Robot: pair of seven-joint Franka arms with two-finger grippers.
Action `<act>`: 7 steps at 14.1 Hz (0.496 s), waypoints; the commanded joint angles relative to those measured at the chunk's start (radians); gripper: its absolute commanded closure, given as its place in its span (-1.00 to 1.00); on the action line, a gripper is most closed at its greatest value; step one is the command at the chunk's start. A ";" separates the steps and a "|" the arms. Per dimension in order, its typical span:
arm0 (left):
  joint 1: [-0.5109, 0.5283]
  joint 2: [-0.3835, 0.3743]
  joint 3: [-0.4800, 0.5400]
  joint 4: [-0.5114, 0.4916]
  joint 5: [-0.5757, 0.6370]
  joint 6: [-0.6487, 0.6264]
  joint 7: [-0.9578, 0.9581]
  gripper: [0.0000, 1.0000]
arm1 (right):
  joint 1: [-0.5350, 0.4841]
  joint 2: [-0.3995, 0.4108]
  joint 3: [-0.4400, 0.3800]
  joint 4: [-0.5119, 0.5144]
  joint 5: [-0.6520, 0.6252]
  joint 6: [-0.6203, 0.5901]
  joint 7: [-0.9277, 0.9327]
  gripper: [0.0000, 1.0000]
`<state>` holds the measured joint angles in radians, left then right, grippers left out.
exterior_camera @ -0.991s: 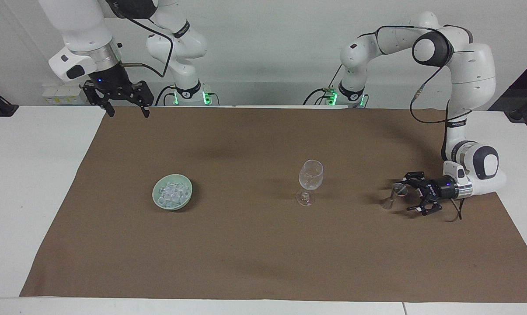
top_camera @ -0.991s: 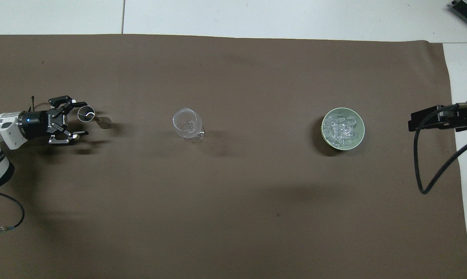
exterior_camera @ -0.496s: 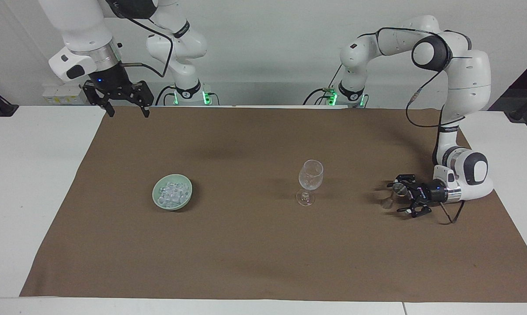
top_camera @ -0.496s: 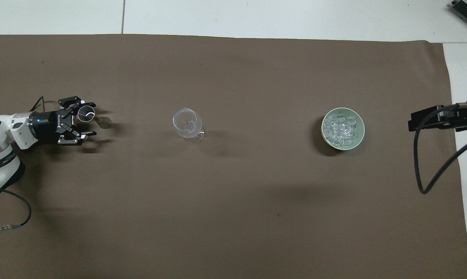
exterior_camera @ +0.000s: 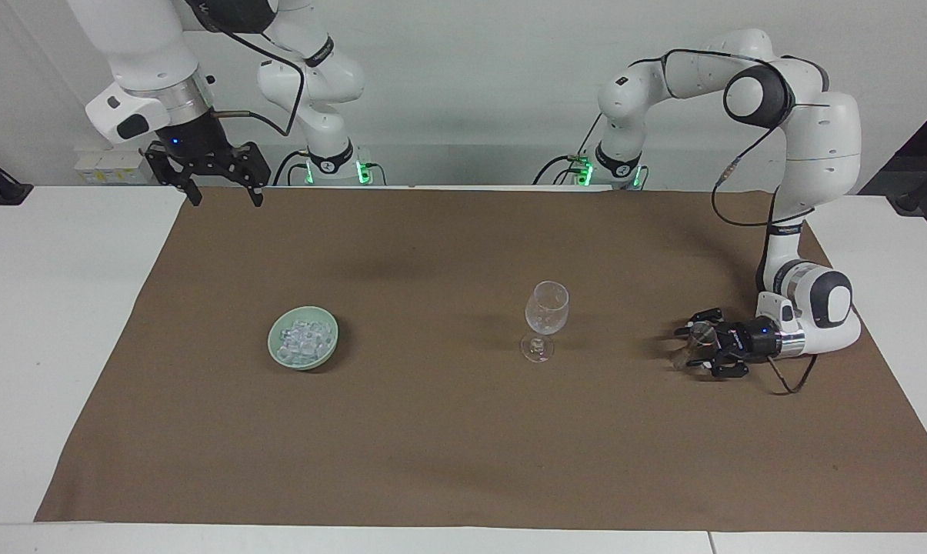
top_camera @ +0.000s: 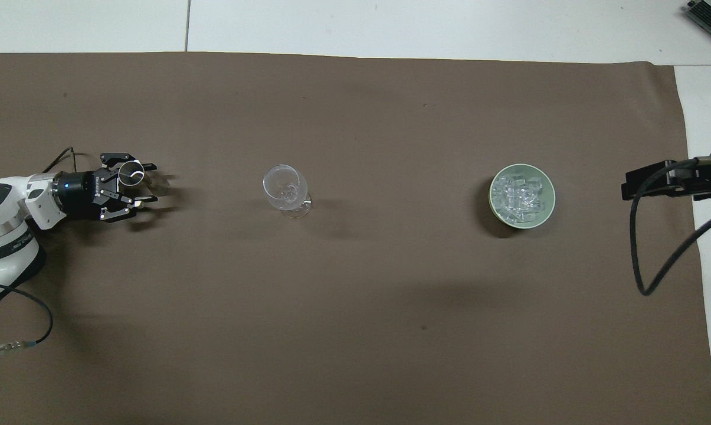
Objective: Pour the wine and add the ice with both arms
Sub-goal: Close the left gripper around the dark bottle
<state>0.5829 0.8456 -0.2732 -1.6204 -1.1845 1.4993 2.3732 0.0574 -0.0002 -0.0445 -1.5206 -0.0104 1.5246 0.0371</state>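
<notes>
A clear stemmed wine glass [exterior_camera: 546, 309] stands upright mid-cloth; it also shows in the overhead view [top_camera: 284, 186]. The ice [exterior_camera: 304, 335] lies heaped in a pale green bowl [exterior_camera: 328, 350] toward the right arm's end; the ice [top_camera: 520, 192] and bowl [top_camera: 545, 211] show from above too. A small metal measuring cup [exterior_camera: 692, 338] stands toward the left arm's end, also seen from above [top_camera: 132, 175]. My left gripper [exterior_camera: 690, 348] lies low and level, open, with its fingers on either side of the cup [top_camera: 150, 183]. My right gripper [exterior_camera: 225, 197] waits open, high over the cloth at the right arm's end.
A brown cloth [exterior_camera: 463, 431] covers most of the white table [exterior_camera: 55, 323]. A black cable [top_camera: 656, 248] hangs from the right arm over the cloth's end. A cable loops beside the left wrist [exterior_camera: 790, 381].
My left gripper has slid forward along the cloth so its fingers now flank the small cup, and the gap between them looks narrower. The right arm has barely moved.
</notes>
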 commanded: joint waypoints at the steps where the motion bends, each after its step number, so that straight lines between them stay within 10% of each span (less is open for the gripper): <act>1: 0.003 0.001 0.005 -0.010 -0.024 -0.017 0.028 0.02 | -0.013 0.005 0.006 0.010 0.017 -0.009 0.013 -1.00; 7: 0.006 0.000 0.003 -0.010 -0.024 -0.019 0.026 0.69 | -0.013 0.005 0.006 0.010 0.017 -0.009 0.013 -1.00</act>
<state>0.5839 0.8456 -0.2727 -1.6204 -1.1867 1.4965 2.3762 0.0574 -0.0002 -0.0445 -1.5206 -0.0104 1.5246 0.0371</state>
